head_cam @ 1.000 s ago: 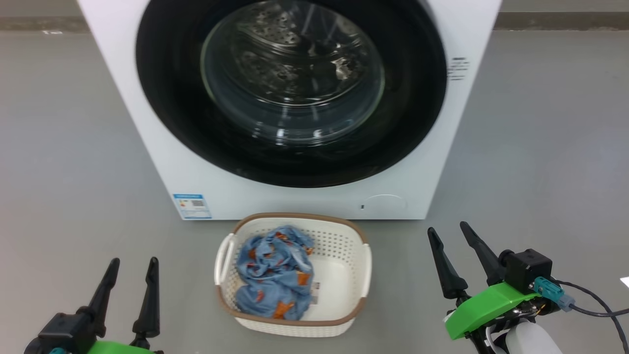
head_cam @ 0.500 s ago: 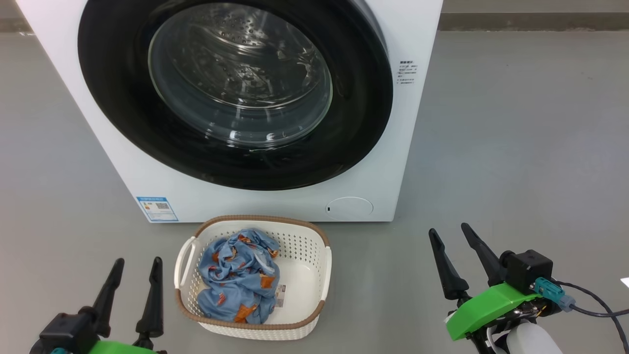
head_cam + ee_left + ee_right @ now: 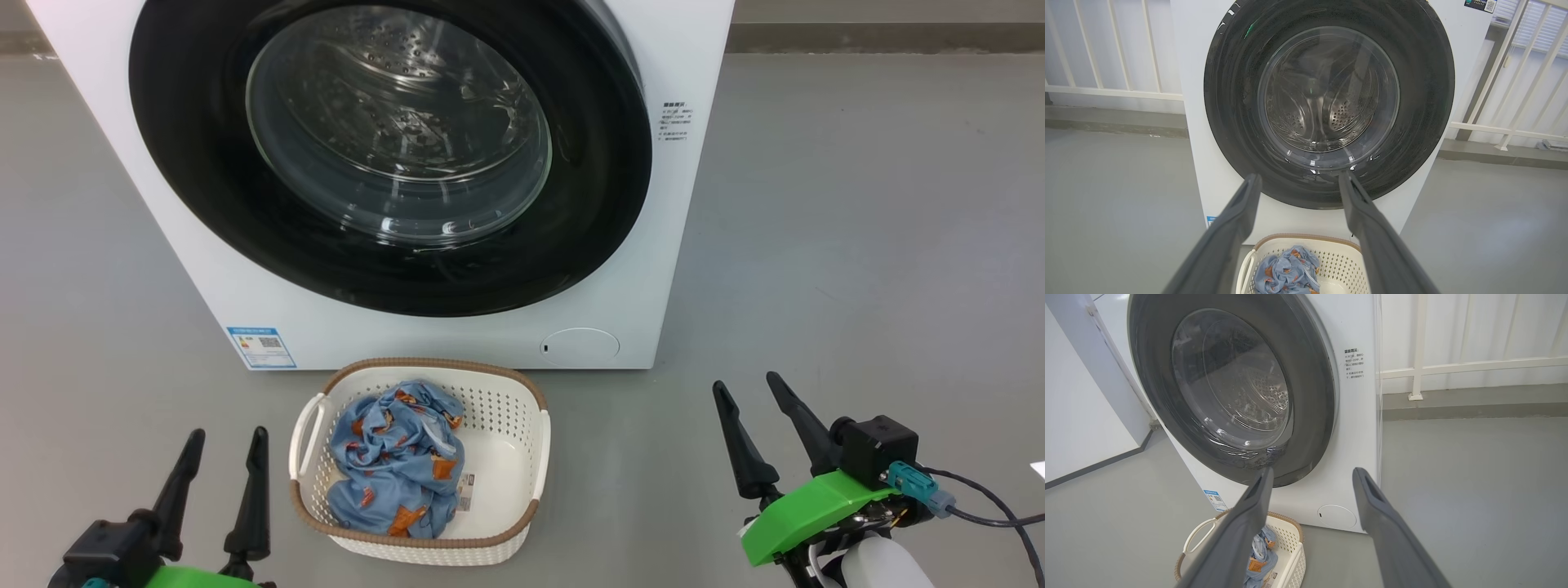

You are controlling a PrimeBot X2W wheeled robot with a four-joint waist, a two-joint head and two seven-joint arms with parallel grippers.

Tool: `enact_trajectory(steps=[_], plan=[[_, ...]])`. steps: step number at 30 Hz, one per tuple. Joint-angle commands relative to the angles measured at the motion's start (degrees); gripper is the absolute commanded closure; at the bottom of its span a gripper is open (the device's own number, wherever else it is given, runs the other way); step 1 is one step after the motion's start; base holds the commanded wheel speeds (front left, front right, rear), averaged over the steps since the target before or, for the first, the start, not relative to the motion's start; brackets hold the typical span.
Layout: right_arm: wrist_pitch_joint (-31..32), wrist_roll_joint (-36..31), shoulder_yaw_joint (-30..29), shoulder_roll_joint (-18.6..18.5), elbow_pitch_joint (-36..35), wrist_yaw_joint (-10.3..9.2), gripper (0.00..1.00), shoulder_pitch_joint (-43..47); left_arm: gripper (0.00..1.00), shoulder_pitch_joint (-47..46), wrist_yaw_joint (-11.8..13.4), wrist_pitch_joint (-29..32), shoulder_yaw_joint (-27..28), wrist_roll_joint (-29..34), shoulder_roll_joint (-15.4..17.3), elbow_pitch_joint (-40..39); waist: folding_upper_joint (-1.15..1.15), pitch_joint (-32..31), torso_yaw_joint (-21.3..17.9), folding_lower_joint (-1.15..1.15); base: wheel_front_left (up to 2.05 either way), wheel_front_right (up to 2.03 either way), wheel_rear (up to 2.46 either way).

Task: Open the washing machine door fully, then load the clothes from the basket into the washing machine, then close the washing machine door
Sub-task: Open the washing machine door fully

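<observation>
You have the washing machine [image 3: 457, 335] standing on the grey floor [image 3: 857, 245] towards the floor's far edge, where a low kerb runs behind it. Its washing machine door [image 3: 392, 155] lies closed, flat against the white front, and you can see the steel drum through the glass bowl. Low on the front there is a blue sticker [image 3: 261, 347] at the left corner and a round cap [image 3: 580, 345] towards the right. The basket [image 3: 424, 362] sits on the floor just in front of the machine, below the middle of the door. You cannot tell whether its rim touches the machine. Inside it the clothes [image 3: 396, 461] show as a crumpled light blue garment with orange figures, bunched against the basket's left side, and a label shows on the bare floor of the basket beside it. Your left gripper [image 3: 227, 434] hangs above the floor to the left of the basket, fingers spread wide and empty. Your right gripper [image 3: 744, 380] hangs well to the right of the basket, fingers also parted and holding nothing. Both point towards the machine — neither touches the door, the basket or the cloth.
</observation>
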Motion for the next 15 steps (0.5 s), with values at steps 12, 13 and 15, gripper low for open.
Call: enact_trajectory(steps=[12, 13, 15], plan=[[-0.7, 0.2, 1.1, 0.3, -1.5, -0.06, 0.00, -2.5, 0.00, -2.1, -0.2, -0.5, 2.2, 0.3, 1.5, -1.1, 0.00, 0.0, 0.1, 0.00, 0.00, 0.00, 0.00], [-0.7, 0.3, 1.1, 0.3, -1.4, -0.06, 0.00, -2.5, 0.00, -2.1, -0.2, -0.5, 2.2, 0.3, 1.5, -1.1, 0.00, 0.0, 0.1, 0.00, 0.00, 0.00, 0.00], [-0.7, 0.4, 1.1, 0.3, -1.4, -0.06, 0.00, -2.7, 0.00, -2.0, -0.2, -0.5, 2.2, 0.3, 1.5, -1.2, 0.00, 0.0, 0.1, 0.00, 0.00, 0.00, 0.00]])
